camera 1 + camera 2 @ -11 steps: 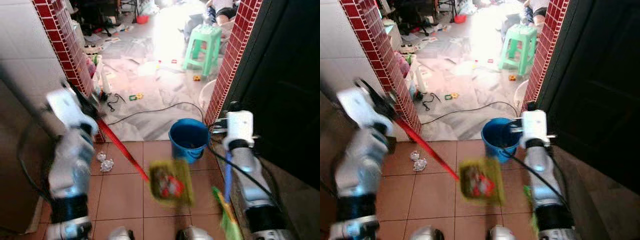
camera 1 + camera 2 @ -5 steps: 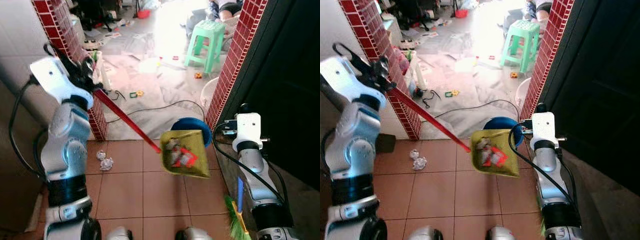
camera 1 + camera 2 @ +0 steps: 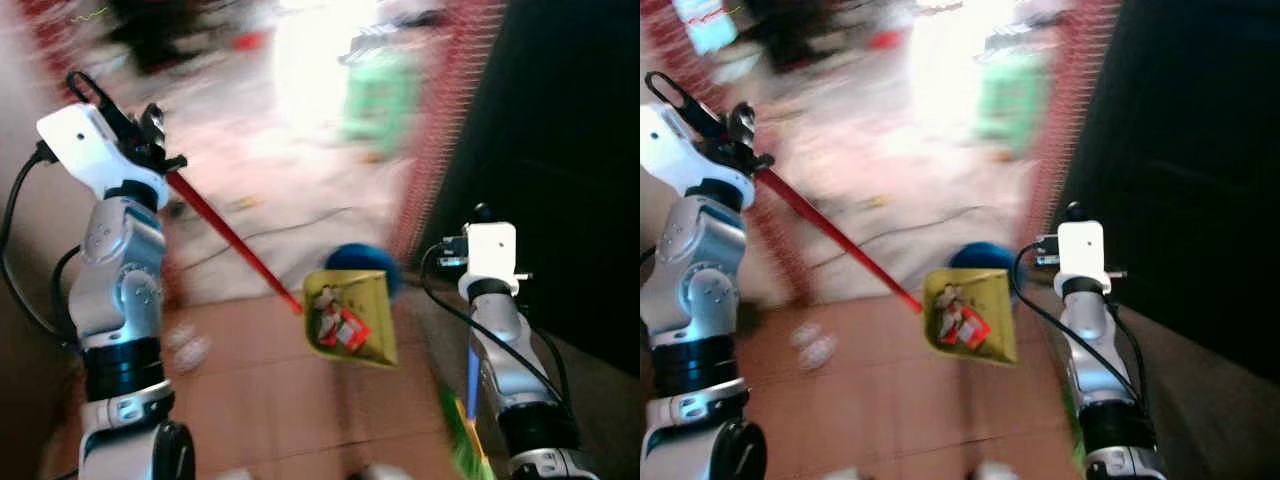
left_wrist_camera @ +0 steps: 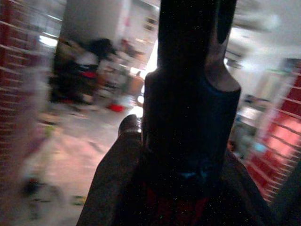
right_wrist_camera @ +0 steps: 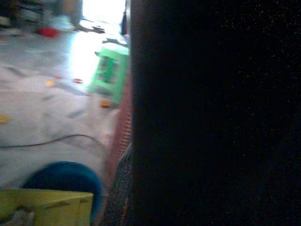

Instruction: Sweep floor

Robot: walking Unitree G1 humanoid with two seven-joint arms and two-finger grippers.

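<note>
While the background is smeared by motion blur, both arms read clearly in the head views. Left gripper (image 3: 150,135), raised high at the robot's left, has its black fingers clenched round the upper end of a red handle (image 3: 230,238). This handle slants down and rightward to a yellow-green dustpan (image 3: 352,318), which hangs in the air above the terracotta floor tiles (image 3: 250,400). Inside the pan lies a small heap of litter (image 3: 335,322), pale scraps with one red piece. Just behind the pan's far edge, partly hidden by it, stands a blue bucket (image 3: 368,262). Crumpled white paper (image 3: 185,345) rests on the tiles near the left arm's elbow. Right arm, with a white wrist block (image 3: 489,252), rises at the robot's right beside a dark wall; whether its jaws are closed cannot be told. A broom with a blue shaft (image 3: 471,372) and green bristles (image 3: 460,440) stands close against that arm. Farther off, a green plastic stool (image 5: 109,70) stands on the pale floor, with a black cable (image 5: 51,140) trailing between it and the bucket.
</note>
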